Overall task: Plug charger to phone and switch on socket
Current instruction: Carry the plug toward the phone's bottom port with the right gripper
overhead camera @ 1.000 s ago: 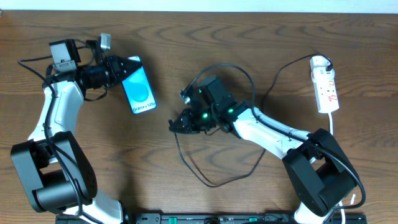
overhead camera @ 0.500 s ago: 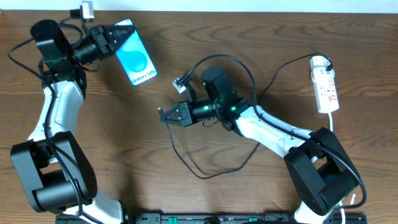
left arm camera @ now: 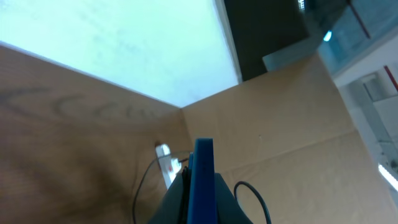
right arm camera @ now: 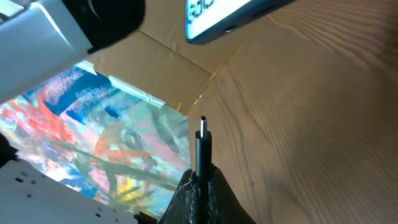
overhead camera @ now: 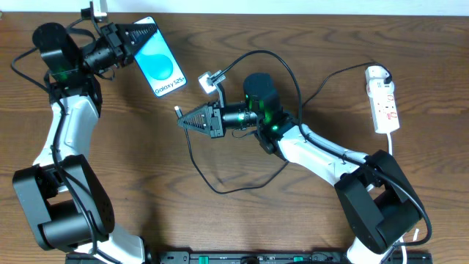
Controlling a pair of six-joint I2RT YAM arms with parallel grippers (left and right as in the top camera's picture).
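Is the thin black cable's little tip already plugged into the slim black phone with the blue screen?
No, the cable's tip points toward the phone with a clear gap between them.

both arms share one build: glossy white shells on the long links and matt black housings at the joints. the left arm fills the left side of the overhead frame, the right arm the lower right. each has a bulky, rounded black base in a bottom corner. small green lights glow on the right arm's black wrist housing, and a fainter green shows near the top of the left arm. a thin black cable lies along the right arm's white link. a small pale camera block sits by each wrist. the left gripper and right gripper are black, ridged wedges tapering to a point. in the right wrist view the fingers look dark grey.
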